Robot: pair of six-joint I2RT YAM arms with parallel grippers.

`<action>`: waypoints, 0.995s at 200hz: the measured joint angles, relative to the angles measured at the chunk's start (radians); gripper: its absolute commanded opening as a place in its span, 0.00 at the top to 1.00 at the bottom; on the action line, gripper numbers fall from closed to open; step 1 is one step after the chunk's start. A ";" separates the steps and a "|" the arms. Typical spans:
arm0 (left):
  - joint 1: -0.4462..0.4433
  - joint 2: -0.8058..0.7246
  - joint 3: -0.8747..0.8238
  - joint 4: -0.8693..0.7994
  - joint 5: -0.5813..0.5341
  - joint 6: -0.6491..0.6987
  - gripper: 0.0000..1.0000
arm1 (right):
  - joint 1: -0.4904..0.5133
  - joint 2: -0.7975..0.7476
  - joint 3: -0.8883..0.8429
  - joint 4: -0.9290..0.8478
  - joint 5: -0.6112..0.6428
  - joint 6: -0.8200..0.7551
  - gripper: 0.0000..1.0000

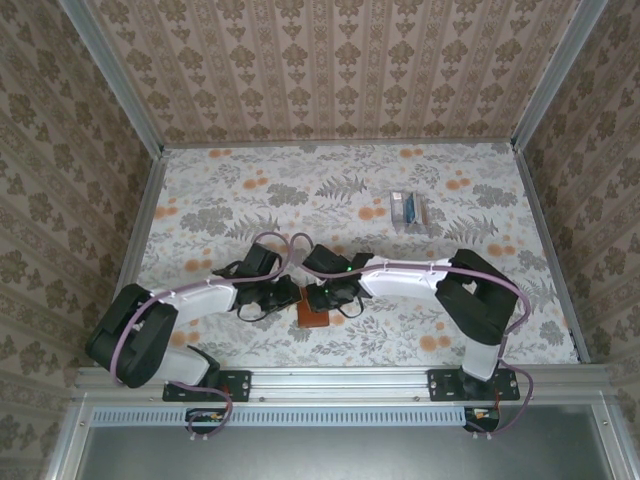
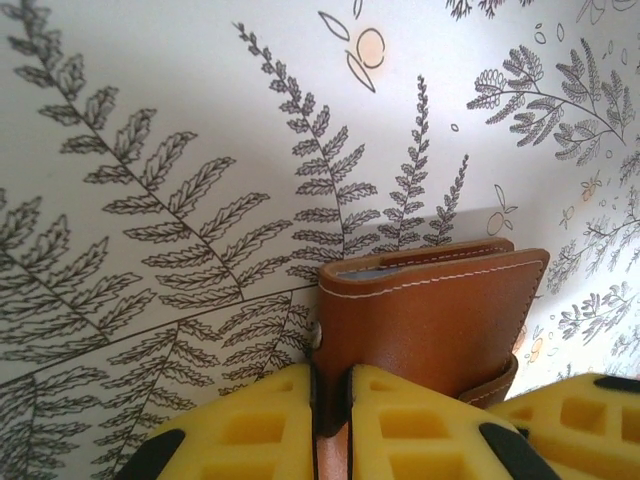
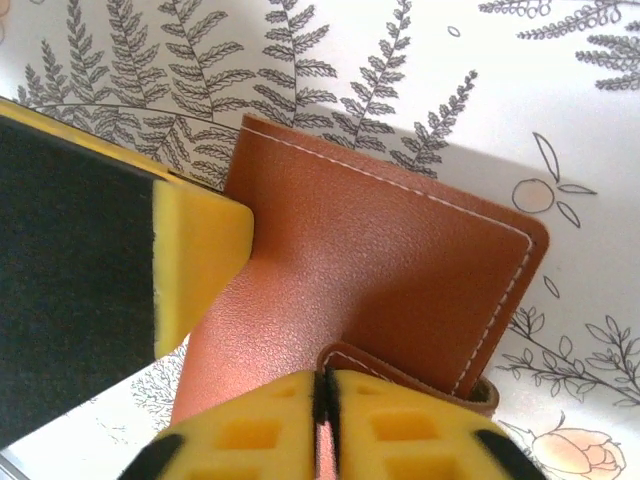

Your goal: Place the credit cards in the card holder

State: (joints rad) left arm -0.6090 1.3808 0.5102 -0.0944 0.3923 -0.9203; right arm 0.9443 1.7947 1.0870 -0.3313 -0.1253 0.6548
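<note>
The card holder (image 1: pixel 312 316) is a reddish-brown leather wallet on the patterned table, between the two arms near the front. My left gripper (image 2: pixel 330 385) is shut on the near edge of the card holder (image 2: pixel 430 320); a pale blue strip (image 2: pixel 400 266) shows along its top opening. My right gripper (image 3: pixel 325 385) is shut on the leather by the small closing tab of the card holder (image 3: pixel 380 260). In the top view the left gripper (image 1: pixel 290 297) and right gripper (image 1: pixel 322 298) meet over it. A clear plastic packet with something blue in it lies at the back right.
The other arm's yellow finger (image 3: pixel 200 260) presses against the wallet's left side in the right wrist view. Patterned walls enclose the table (image 1: pixel 250 190) on three sides. Both arms' cables loop above the wallet.
</note>
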 measured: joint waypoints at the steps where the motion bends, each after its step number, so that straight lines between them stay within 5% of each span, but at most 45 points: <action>1: 0.002 0.000 0.000 -0.001 0.001 0.000 0.87 | 0.000 -0.003 -0.004 0.005 0.000 -0.006 0.68; 72: 0.090 -0.255 0.116 -0.299 -0.176 0.092 0.74 | -0.089 -0.385 -0.237 0.241 0.134 -0.055 0.45; 95: 0.100 -0.371 0.198 -0.381 -0.290 0.175 0.64 | -0.091 -0.593 -0.320 0.301 0.253 -0.122 0.22; 106: 0.100 -0.414 0.220 -0.403 -0.342 0.219 0.53 | -0.096 -0.700 -0.368 0.325 0.317 -0.164 0.01; 123: 0.100 -0.468 0.232 -0.418 -0.436 0.286 0.39 | -0.123 -0.855 -0.445 0.359 0.406 -0.251 0.00; 128: 0.100 -0.480 0.232 -0.423 -0.464 0.314 0.08 | -0.135 -0.900 -0.468 0.364 0.431 -0.277 0.00; 131: 0.100 -0.484 0.232 -0.425 -0.481 0.317 0.01 | -0.141 -0.921 -0.481 0.369 0.443 -0.291 0.00; 165: 0.099 -0.524 0.158 -0.341 -0.698 0.490 0.00 | -0.260 -1.138 -0.642 0.425 0.585 -0.460 0.00; 199: 0.102 -0.559 -0.112 -0.022 -0.782 0.818 0.00 | -0.440 -1.275 -0.864 0.537 0.615 -0.623 0.00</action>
State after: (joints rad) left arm -0.5068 0.8215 0.3981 -0.1162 -0.3901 -0.1024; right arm 0.5045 0.5194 0.2226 0.2058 0.4900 0.0322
